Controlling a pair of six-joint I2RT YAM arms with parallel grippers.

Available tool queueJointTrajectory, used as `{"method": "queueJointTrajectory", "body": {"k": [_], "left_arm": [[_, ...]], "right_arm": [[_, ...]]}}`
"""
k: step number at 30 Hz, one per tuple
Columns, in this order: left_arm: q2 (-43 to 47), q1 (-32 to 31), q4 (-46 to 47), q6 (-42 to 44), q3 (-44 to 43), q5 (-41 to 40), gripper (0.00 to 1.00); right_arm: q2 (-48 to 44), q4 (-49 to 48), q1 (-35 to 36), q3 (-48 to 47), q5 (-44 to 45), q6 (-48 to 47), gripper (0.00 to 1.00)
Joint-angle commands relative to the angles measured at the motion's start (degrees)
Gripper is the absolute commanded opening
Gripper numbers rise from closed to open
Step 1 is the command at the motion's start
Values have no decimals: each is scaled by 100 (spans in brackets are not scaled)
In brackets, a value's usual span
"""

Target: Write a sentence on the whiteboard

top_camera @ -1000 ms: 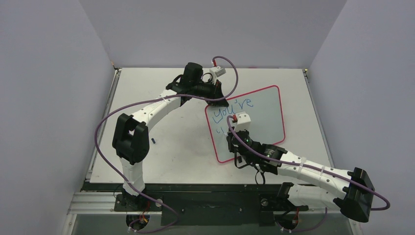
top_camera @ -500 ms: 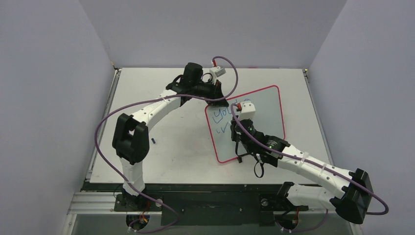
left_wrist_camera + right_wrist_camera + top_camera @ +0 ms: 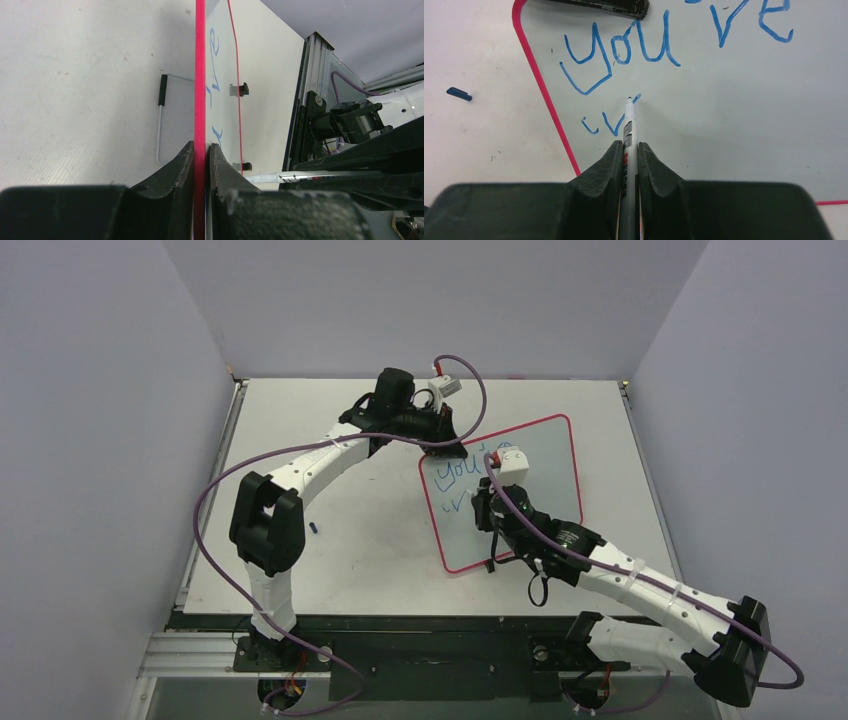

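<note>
The whiteboard [image 3: 545, 465], glossy white with a thin red frame, sits askew on the right half of the table. My left gripper [image 3: 446, 448] is shut on its far-left edge, the red rim [image 3: 200, 75] pinched between both black fingers [image 3: 201, 145]. My right gripper [image 3: 487, 508] is shut on a white pen [image 3: 629, 122]. The pen's tip is just off the board, under the blue "you're" [image 3: 624, 47]. A second line of the sentence holds a few short blue strokes [image 3: 610, 124] beside the tip. The pen [image 3: 280, 177] also shows in the left wrist view.
A small blue pen cap [image 3: 314, 528] lies on the table left of the board, also seen as the cap [image 3: 459, 93] in the right wrist view. A thin wire with a black end [image 3: 160, 120] lies by the board's edge. Grey walls enclose the table.
My right arm has carried the pen farther up the board and a little right, adding a stroke to the second line. The left gripper and the board have stayed put.
</note>
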State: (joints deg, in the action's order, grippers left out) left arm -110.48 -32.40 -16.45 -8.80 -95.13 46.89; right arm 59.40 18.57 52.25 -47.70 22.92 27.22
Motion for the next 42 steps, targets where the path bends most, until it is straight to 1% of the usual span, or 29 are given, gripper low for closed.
{"method": "queueJointTrajectory", "body": {"k": [1, 10, 29, 42], "left_arm": [[70, -68, -25, 323, 58, 39, 0], [98, -73, 3, 335, 95, 83, 0], [77, -73, 18, 318, 92, 109, 0], [88, -75, 34, 317, 109, 112, 0]], "right_arm": [[-302, -47, 57, 141, 4, 31, 0], [-330, 15, -73, 298, 240, 169, 0], [36, -188, -197, 143, 117, 25, 0], [154, -286, -280, 87, 236, 62, 0]]}}
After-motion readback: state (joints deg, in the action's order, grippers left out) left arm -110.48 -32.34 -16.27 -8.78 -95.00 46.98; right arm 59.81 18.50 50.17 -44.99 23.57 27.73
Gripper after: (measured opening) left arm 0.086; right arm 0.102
